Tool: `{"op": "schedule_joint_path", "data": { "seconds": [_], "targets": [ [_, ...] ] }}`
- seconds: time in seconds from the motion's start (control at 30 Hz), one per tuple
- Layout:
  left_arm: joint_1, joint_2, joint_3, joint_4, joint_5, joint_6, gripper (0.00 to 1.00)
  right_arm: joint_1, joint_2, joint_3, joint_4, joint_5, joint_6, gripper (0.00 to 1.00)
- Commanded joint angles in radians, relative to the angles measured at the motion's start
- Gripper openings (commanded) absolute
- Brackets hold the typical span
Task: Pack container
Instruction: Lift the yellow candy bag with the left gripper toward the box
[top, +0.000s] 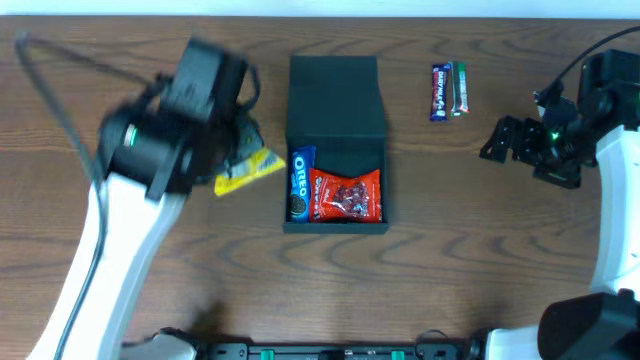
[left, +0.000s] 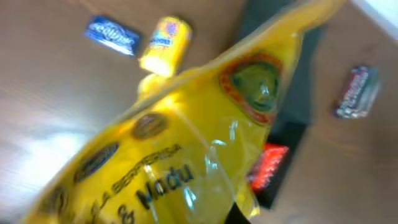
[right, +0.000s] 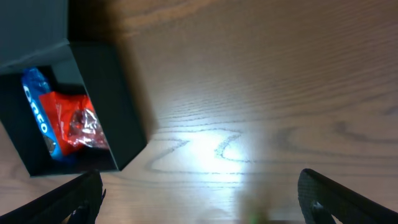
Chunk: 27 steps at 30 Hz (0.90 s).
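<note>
Yellow plastic snack packet (top: 250, 170) pinched by left tool (top: 243, 140) beside dark square cardboard container (top: 335, 95).
Right tool (top: 505, 140) is spread; two wrapped bars (top: 449, 90) nearby.

My left jaws, blurred, grip a yellow packet (top: 250, 170) just left of the container (top: 336, 95), whose lid lies open. Inside, a blue Oreo packet (top: 299, 183) and a red packet (top: 346, 194) lie side by side. Two bars (top: 449, 90) lie on the table (top: 450, 250) between the container and my right jaws, which stand spread wide.
</note>
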Motion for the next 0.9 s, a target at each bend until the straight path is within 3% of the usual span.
{"op": "schedule_joint_path", "data": {
  "seconds": [0.0,0.2,0.3,0.47,0.63,0.87],
  "targets": [
    [0.0,-0.109,-0.235,0.127,0.098,-0.144,0.06,-0.006,-0.015,0.006,-0.01,0.002,-0.016,0.99],
    [-0.039,-0.081,-0.521,0.488,0.271,-0.505,0.06,-0.006,-0.015,0.006,-0.01,0.002,-0.016,0.99],
    [-0.085,-0.025,-0.558,0.641,0.303,-0.61,0.06,-0.006,-0.015,0.006,-0.01,0.002,-0.016,0.99],
    [-0.184,0.104,-0.558,0.799,0.304,-0.814,0.06,-0.006,-0.015,0.005,-0.01,0.002,-0.016,0.99],
    [-0.258,0.221,-0.558,0.84,0.321,-1.093,0.06,-0.006,-0.015,0.005,-0.013,0.002,-0.016,0.99],
    [-0.281,0.264,-0.558,0.873,0.33,-1.132,0.07,-0.006,-0.015,0.005,-0.012,0.002,-0.016,0.99]
  ]
}}
